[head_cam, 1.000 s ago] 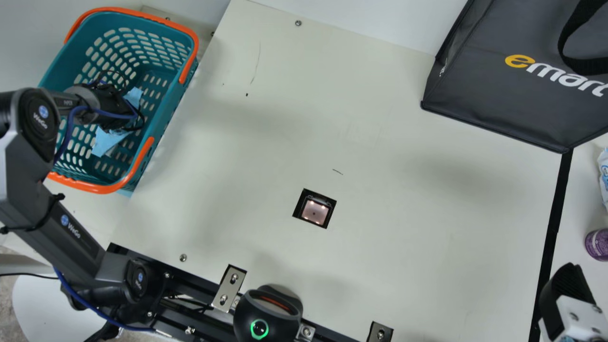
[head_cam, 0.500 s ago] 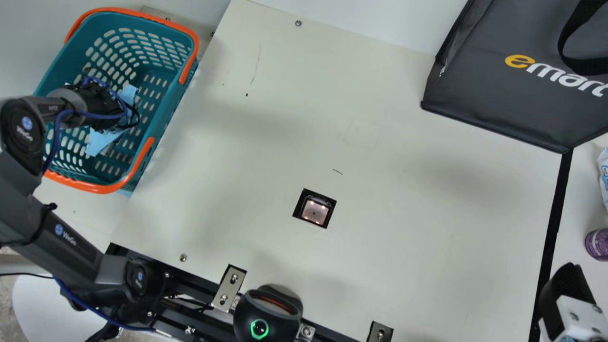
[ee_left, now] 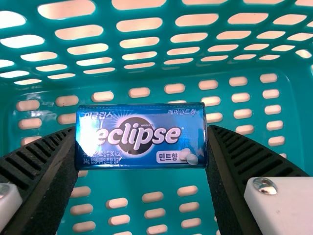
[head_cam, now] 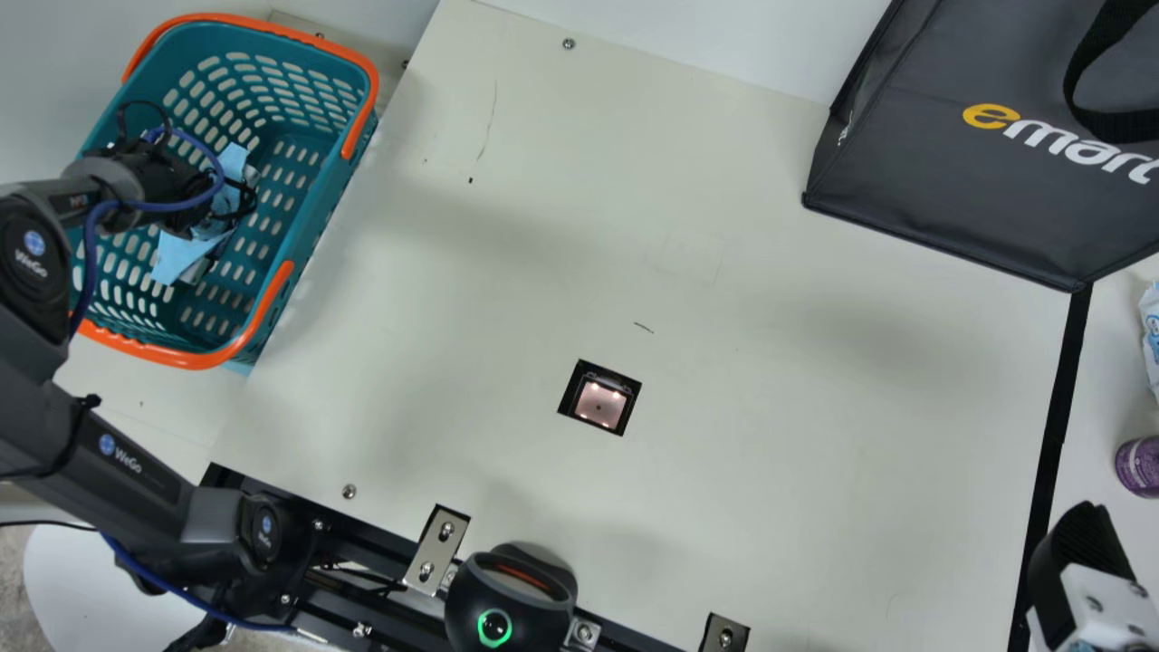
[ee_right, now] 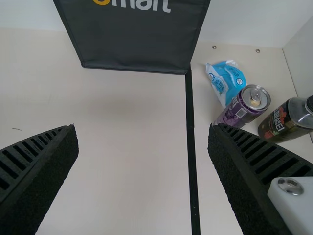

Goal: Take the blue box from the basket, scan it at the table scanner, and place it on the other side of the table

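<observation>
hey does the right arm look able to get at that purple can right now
Probably: the right gripper is open and nothing lies over the purple can, though the packet and dark bottle beside it might crowd the grip.

Blue box (ee_left: 141, 137): showing white lettering on blue. Basket (head_cam: 317, 210): showing teal, pale oval holes patterning it; handles (head_cam: 269, 302) glowing orange. Bag (head_cam: 933, 195): showing dark grey. Can (ee_right: 231, 116): gleaming purple. Table (head_cam: 770, 362): showing cream.
</observation>
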Tool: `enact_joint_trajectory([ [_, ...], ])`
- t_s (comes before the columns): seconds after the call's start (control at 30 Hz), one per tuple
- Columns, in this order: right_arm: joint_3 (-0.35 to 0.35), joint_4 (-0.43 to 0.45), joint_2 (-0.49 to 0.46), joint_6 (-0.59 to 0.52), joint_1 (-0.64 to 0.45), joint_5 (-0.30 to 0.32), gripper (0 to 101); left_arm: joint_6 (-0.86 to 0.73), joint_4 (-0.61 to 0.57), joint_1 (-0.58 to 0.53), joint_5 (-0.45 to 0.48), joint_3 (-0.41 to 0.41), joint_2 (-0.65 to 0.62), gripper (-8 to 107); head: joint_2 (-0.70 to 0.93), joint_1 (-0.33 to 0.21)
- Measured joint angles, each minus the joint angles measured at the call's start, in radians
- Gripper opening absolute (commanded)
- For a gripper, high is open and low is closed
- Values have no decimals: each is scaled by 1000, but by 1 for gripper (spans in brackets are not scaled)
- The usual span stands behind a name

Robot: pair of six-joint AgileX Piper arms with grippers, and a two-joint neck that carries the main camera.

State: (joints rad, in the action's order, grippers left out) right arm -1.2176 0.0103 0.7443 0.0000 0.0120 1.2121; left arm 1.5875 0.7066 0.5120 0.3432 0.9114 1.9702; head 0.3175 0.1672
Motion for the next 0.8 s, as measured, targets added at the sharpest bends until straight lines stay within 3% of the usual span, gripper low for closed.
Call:
enact_joint_trajectory([
  [0.8, 0, 0, 0, 0, 0, 0, 95, -486, -439, 31, 90, 77, -89, -8, 2, 0],
])
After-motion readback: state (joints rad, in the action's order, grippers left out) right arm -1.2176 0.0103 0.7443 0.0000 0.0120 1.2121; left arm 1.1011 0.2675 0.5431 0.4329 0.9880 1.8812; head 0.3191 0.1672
